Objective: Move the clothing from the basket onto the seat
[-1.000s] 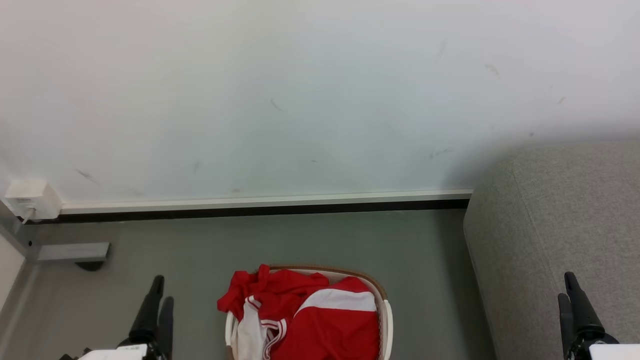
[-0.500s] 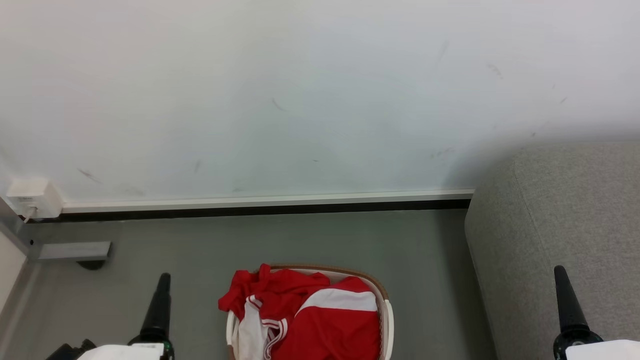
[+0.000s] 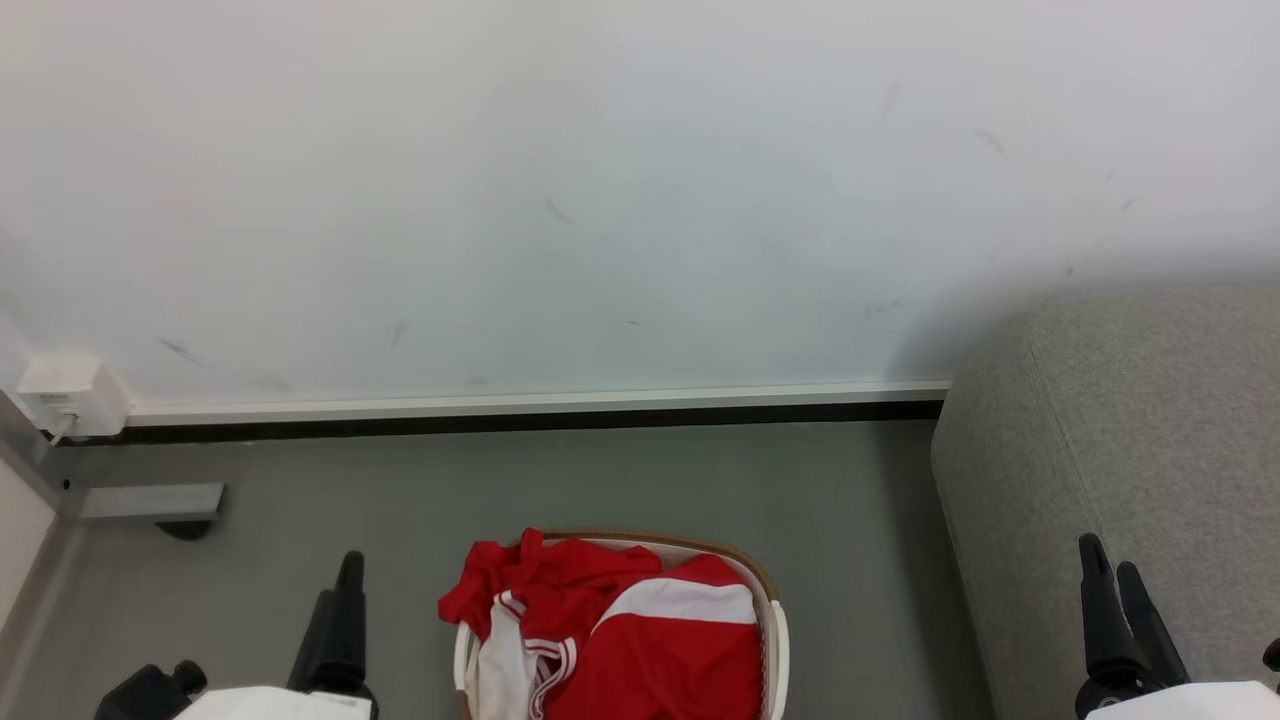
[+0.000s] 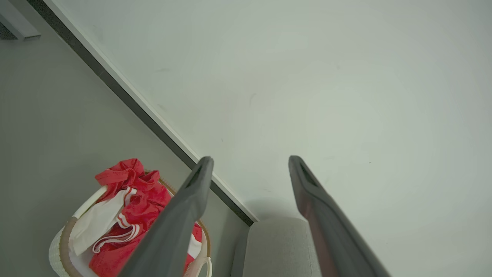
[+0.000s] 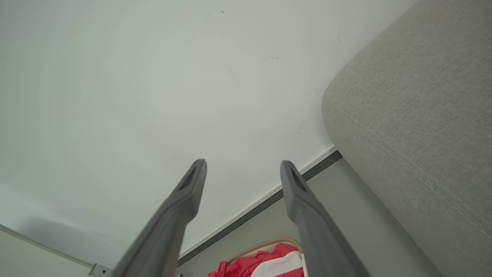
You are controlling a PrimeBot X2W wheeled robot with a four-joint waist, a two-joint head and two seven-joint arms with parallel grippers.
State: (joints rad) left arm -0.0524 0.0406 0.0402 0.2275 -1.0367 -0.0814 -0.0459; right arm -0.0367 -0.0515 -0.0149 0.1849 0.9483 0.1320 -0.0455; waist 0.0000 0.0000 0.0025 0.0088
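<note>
The red and white clothing [image 3: 610,630] lies bunched in the white basket [image 3: 775,640] on the floor at the bottom middle, one red fold hanging over the left rim. The grey seat [image 3: 1130,420] rises at the right. My left gripper [image 3: 348,575] hangs left of the basket, apart from it, and my right gripper [image 3: 1108,556] hovers in front of the seat. In the left wrist view the left gripper [image 4: 250,161] stands open and empty, with the clothing [image 4: 134,192] lower left. The right gripper [image 5: 242,163] is open too, the seat [image 5: 415,115] at its right.
A pale wall with a white and black baseboard [image 3: 530,410] runs behind the basket. A white wall box [image 3: 65,395] and a grey metal bar [image 3: 150,500] sit at the far left. Grey floor [image 3: 620,480] lies between basket, wall and seat.
Both grippers have turned about their wrists. The left one has shifted right toward the basket, the right one a little left. The clothing and basket have not moved.
</note>
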